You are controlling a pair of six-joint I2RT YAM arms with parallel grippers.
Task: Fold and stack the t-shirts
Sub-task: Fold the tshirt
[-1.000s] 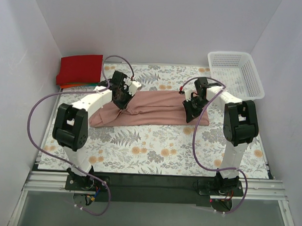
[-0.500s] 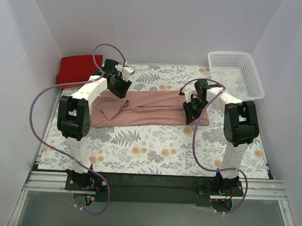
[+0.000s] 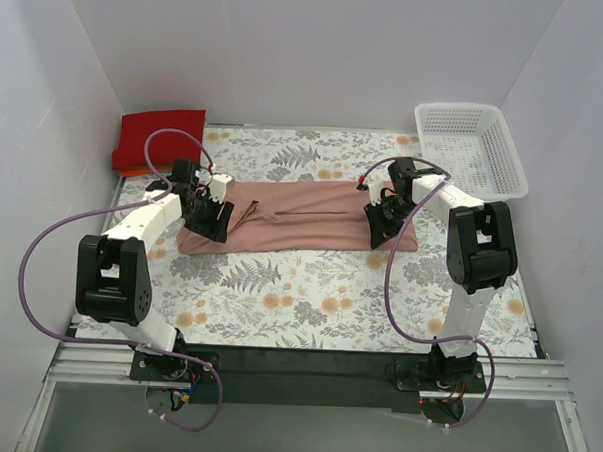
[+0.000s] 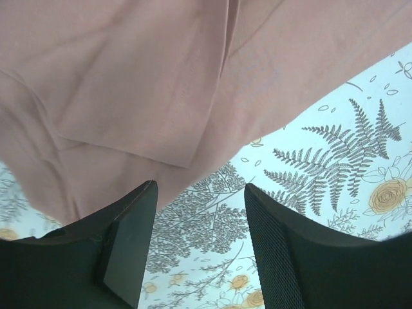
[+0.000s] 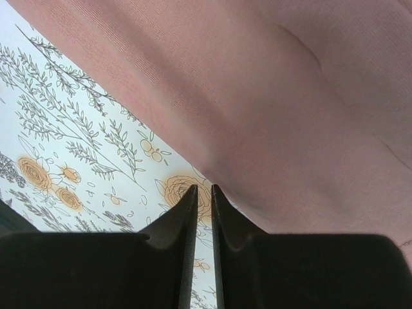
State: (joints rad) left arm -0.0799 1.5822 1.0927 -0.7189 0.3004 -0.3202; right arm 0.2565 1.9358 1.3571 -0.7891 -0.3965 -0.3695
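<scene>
Currently the pink shirt [image 3: 302, 214] lies flat on the bench [image 3: 308, 296]; left jaws released above its left end, right jaws nearly clenched at its right edge.

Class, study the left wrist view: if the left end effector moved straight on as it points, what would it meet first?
The left end effector would probably meet the near edge of the pink t-shirt, or the floral table cloth beside it; depth is unclear.

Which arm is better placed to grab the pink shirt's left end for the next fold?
Left. The left gripper hangs open over the pink shirt at its left end; the right gripper sits nearly shut at the opposite end.
</scene>
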